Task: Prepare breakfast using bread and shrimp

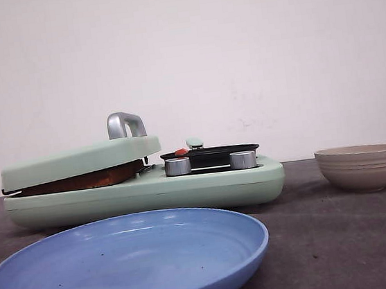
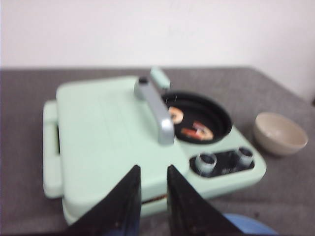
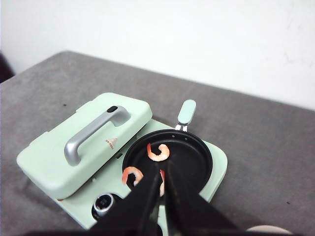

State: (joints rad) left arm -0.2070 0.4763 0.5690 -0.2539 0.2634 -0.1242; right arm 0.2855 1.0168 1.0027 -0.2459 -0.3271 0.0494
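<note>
Shrimp (image 3: pixel 158 152) are sitting in the small black pan (image 3: pixel 194 162) beside the lidded sandwich press (image 3: pixel 86 142), where bread (image 1: pixel 85 179) is showing. The right gripper (image 3: pixel 161 183), jaws narrowly parted, is held back from the pan; approaching squarely should help. The left gripper (image 2: pixel 153 183), slightly open, is hovering above the lid.

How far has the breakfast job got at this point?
Done: bread sits under the closed lid; shrimp lie in the pan. In hand: the right gripper is held back from the pan, nothing visibly gripped. Left: the blue plate is empty.
</note>
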